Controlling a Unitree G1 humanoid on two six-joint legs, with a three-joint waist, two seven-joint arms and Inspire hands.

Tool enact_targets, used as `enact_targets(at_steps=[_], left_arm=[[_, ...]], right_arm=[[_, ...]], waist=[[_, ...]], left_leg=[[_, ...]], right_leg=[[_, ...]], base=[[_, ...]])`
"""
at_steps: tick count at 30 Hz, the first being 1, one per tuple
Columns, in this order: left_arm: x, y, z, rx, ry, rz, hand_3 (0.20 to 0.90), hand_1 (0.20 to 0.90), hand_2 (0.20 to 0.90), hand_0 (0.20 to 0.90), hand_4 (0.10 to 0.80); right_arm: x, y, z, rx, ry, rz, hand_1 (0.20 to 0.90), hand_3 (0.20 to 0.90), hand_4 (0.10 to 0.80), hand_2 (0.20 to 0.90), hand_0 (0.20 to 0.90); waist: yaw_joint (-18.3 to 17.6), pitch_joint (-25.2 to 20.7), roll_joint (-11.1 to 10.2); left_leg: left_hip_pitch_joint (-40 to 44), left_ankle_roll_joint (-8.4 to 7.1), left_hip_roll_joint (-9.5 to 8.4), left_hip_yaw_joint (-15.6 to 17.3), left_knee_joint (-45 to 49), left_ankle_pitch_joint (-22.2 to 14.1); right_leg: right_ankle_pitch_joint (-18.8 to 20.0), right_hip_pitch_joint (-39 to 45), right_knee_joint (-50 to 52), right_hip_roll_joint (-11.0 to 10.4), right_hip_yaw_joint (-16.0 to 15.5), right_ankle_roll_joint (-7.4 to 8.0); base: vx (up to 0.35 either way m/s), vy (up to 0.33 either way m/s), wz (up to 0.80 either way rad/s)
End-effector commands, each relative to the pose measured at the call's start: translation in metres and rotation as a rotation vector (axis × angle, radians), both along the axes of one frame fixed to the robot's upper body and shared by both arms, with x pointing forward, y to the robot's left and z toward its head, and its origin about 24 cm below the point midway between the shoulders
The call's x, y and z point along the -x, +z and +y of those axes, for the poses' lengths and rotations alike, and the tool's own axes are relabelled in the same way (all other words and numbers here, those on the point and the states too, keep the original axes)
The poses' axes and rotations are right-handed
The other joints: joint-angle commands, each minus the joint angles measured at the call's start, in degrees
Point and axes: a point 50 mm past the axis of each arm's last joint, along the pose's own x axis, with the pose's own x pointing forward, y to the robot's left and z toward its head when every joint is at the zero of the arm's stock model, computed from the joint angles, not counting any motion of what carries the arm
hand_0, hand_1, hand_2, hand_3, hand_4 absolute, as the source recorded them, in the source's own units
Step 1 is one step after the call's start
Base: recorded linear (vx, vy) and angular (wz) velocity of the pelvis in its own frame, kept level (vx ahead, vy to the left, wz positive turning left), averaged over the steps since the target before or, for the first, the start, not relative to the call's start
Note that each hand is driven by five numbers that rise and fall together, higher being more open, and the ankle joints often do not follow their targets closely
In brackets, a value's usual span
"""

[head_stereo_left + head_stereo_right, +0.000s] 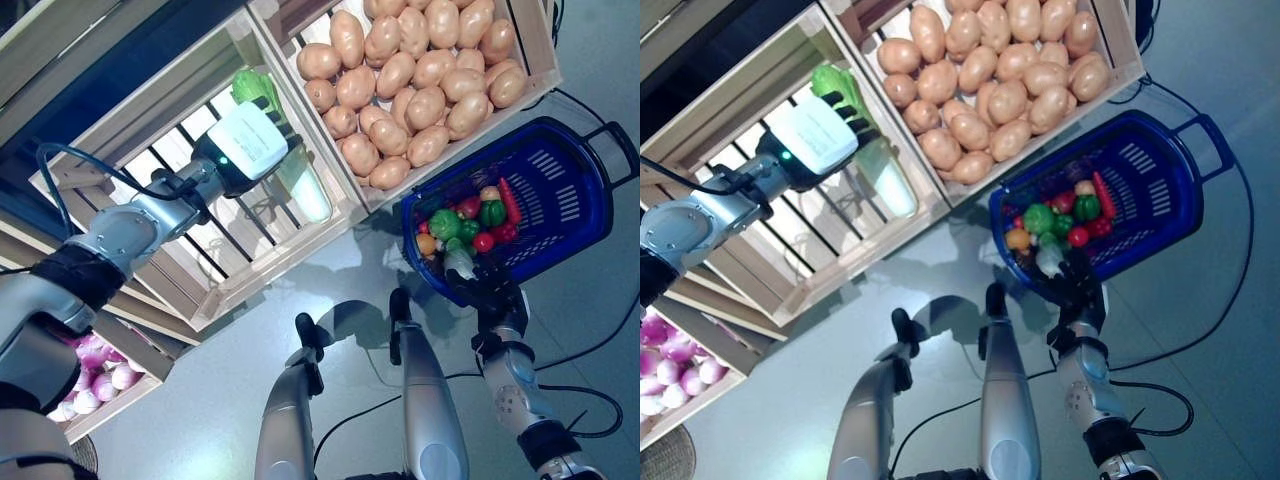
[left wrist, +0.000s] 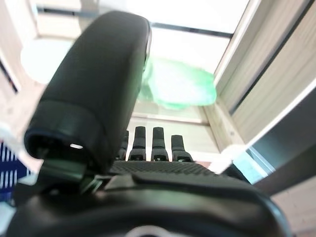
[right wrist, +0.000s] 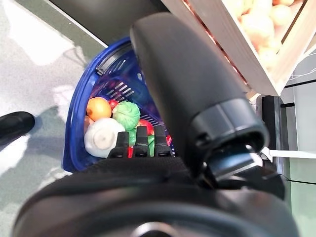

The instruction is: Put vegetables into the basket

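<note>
My left hand (image 1: pixel 245 140) reaches into a slatted wooden crate (image 1: pixel 190 270), its straight fingers over a long cabbage (image 1: pixel 305 185) with a pale stalk and green leaves. In the left wrist view the fingers (image 2: pixel 160 143) are straight and the green leaf (image 2: pixel 177 84) lies just past them. The blue plastic basket (image 1: pixel 560 180) stands on the floor at the right. It holds a green pepper (image 1: pixel 491 212), a red chilli (image 1: pixel 510 200), a green round vegetable (image 3: pixel 127 114), an orange one (image 3: pixel 98 107) and a white bulb (image 3: pixel 102 138). My right hand (image 1: pixel 485 288) waits at the basket's near rim (image 3: pixel 74 123), fingers straight.
The wooden stand's second crate (image 1: pixel 535 45) sits right behind the basket, clear of its far rim. A lower shelf crate (image 1: pixel 120 400) is at the bottom left. Grey floor (image 1: pixel 230 380) lies between the stand and the basket.
</note>
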Motion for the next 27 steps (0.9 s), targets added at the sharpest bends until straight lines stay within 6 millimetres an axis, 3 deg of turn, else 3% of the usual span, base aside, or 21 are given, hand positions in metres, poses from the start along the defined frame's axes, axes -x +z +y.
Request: enact_targets(at_steps=[1, 8, 20, 27], left_arm=[[0.002, 0.074, 0.004, 0.017, 0.057, -0.258, 0.900, 0.900, 0.900, 0.900, 0.800], [0.000, 0.073, 0.016, -0.061, 0.137, -0.245, 0.900, 0.900, 0.900, 0.900, 0.800], [0.006, 0.084, 0.050, -0.114, 0.174, -0.475, 0.900, 0.900, 0.900, 0.900, 0.800], [0.011, 0.086, 0.061, -0.133, 0.166, -0.547, 0.900, 0.900, 0.900, 0.900, 0.800]], right_arm=[[0.001, 0.038, -0.019, 0.093, -0.012, -0.159, 0.900, 0.900, 0.800, 0.900, 0.900], [0.003, 0.040, -0.023, 0.109, -0.039, -0.177, 0.900, 0.900, 0.800, 0.900, 0.900], [0.007, 0.042, -0.023, 0.113, -0.045, -0.193, 0.900, 0.900, 0.800, 0.900, 0.900], [0.009, 0.042, -0.021, 0.113, -0.044, -0.194, 0.900, 0.900, 0.800, 0.900, 0.900]], waist=[[-1.88, -0.01, 0.70], [-1.98, -0.01, 0.83], [-2.39, -0.01, 0.10], [-2.26, -0.01, -0.43]], left_leg=[[-3.42, -0.39, 1.41, 2.06, 5.43, -1.60], [-4.22, -0.19, 1.44, 1.93, 6.38, -2.06], [-6.87, -0.06, 2.09, 2.04, 7.56, -2.05], [-8.15, 0.03, 2.30, 1.73, 8.23, -2.16]], right_leg=[[-1.56, 4.91, -3.27, 1.19, -1.84, -0.85], [-2.00, 4.17, -2.19, 0.70, -1.71, -0.79], [-2.06, 1.65, -0.89, 0.70, -1.38, -1.03], [-2.04, 0.54, -0.23, 0.70, -1.49, -1.06]], base=[[0.019, 0.029, -0.04], [0.008, 0.007, -0.01], [0.003, 0.002, 0.01], [0.000, 0.000, 0.00]])
